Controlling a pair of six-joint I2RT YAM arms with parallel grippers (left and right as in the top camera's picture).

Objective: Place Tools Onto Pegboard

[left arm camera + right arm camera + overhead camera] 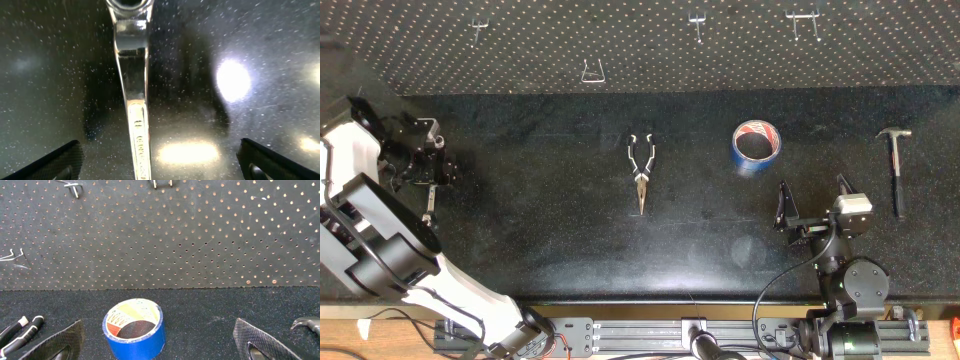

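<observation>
Barely started, nothing on pegboard (650, 50) yet. Got left gripper (160, 165) wide open, empty, straddling wrench (132, 100) at 9 o'clock on table (540, 230). Same open-and-empty for right gripper (813, 205). Leaves pliers (640, 165), tape (756, 146), hammer (895, 165) too.

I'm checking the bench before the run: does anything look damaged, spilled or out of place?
Nothing stands out. The pliers, tape and hammer lie apart on the table, undamaged as far as shows. The wrench lies flat beneath the open left gripper. The pegboard hooks are bare.

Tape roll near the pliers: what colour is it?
Blue roll of tape, best in right wrist view.
</observation>
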